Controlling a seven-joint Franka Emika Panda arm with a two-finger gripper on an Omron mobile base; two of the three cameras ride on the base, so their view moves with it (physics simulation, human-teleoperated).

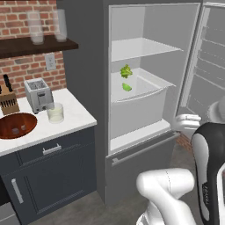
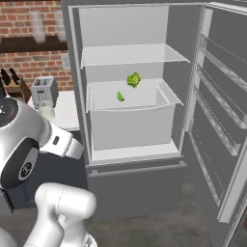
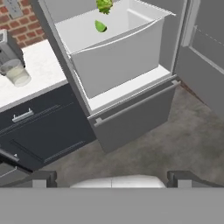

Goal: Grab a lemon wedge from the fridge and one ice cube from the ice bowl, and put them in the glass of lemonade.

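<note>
The fridge (image 1: 85,88) stands open, its door (image 2: 217,111) swung to the right. A small green lemon wedge (image 1: 127,87) (image 2: 120,97) (image 3: 100,26) lies on the clear shelf above the white drawer (image 1: 140,107), just below a ruffled leafy bunch (image 1: 126,70). On the counter to the left, the reddish-brown ice bowl (image 1: 16,125) holds pale ice cubes (image 1: 16,130). The glass of lemonade (image 1: 56,112) (image 3: 16,73) stands beside it. My gripper (image 3: 111,179) is open and holds nothing. It hangs well back from the fridge, above the floor, facing the drawer.
A toaster (image 1: 38,95) and a knife block (image 1: 8,101) stand at the back of the white counter (image 1: 79,116). Tall frosted glasses (image 1: 36,27) are on a wall shelf. The lower freezer drawer with its bar handle (image 3: 135,103) is shut.
</note>
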